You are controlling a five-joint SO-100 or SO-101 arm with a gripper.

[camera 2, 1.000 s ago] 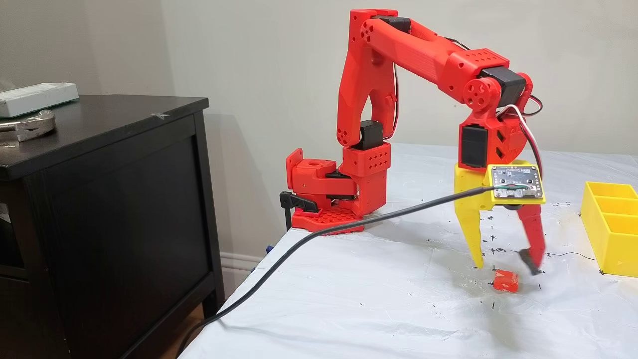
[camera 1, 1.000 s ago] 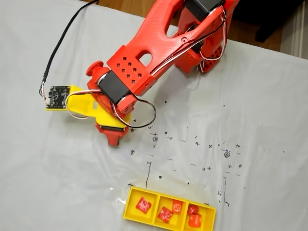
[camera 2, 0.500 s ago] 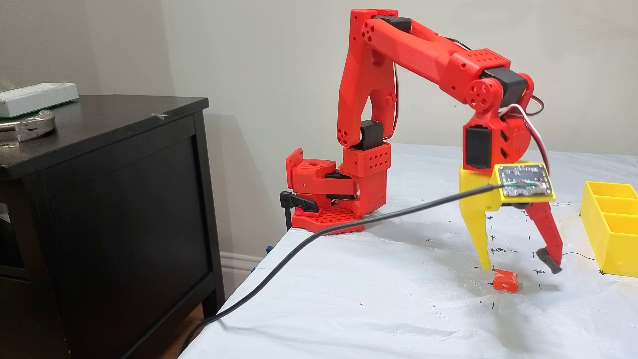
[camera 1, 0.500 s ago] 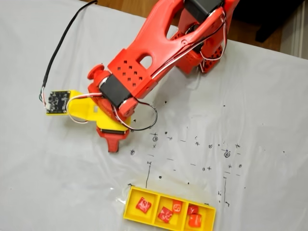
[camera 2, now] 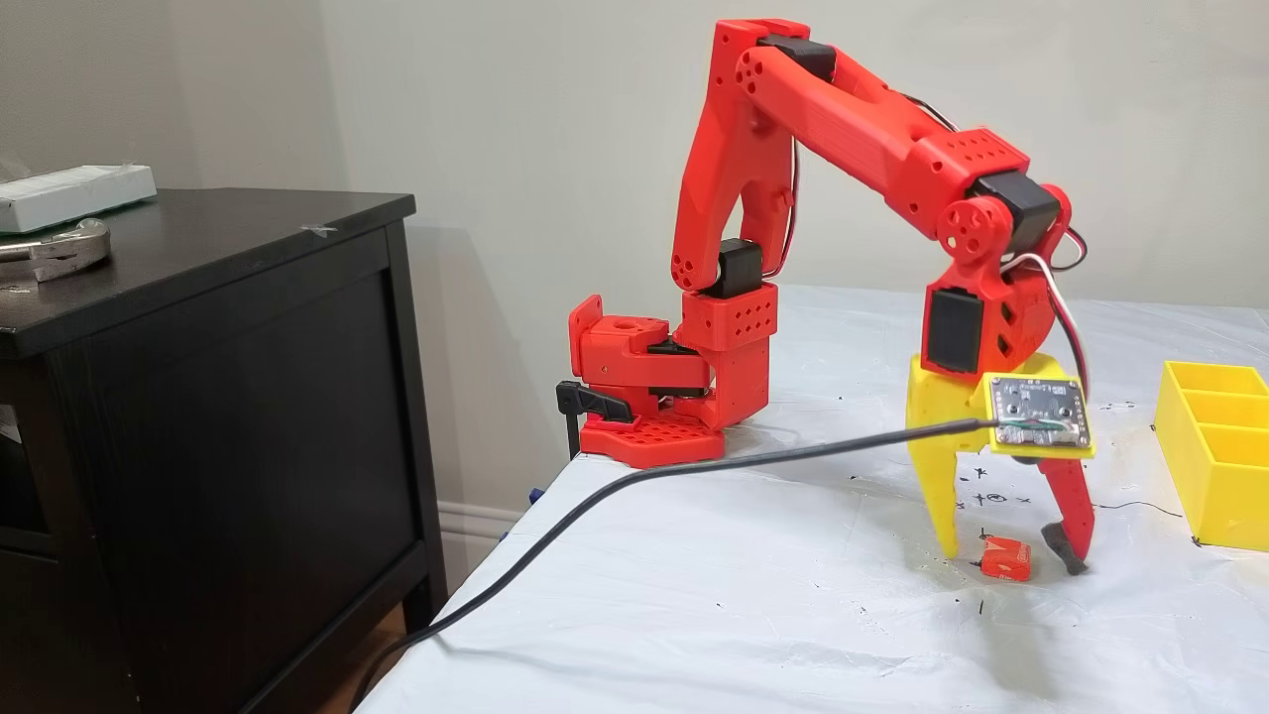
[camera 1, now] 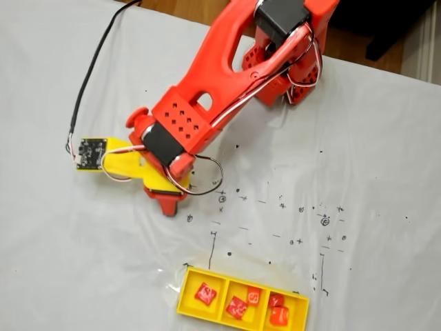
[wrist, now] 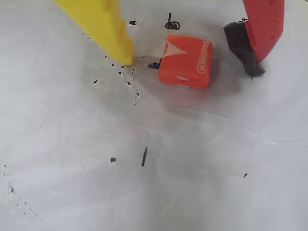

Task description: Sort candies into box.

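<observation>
One red-orange candy [wrist: 185,61] lies on the white table cover between the fingers of my gripper [wrist: 190,65], which is open. The yellow finger [wrist: 103,26] stands just left of it and the red finger's black pad [wrist: 240,45] a short way to its right; neither clearly touches it. In a fixed view from the side, the gripper [camera 2: 1011,557] points straight down with both tips at table level around the candy [camera 2: 1005,558]. The yellow box [camera 1: 185,298] at the near table edge holds several candies [camera 1: 204,294] spread over its three compartments; its end [camera 2: 1214,456] shows at the right.
A black cable [camera 2: 694,464] runs from the circuit board [camera 2: 1041,415] on the wrist across the table and off its edge. Small black ink marks [camera 1: 300,210] dot the cover. A dark cabinet [camera 2: 198,416] stands left of the table.
The gripper came down around the candy. Its fingers stayed open. The candy has not moved.
</observation>
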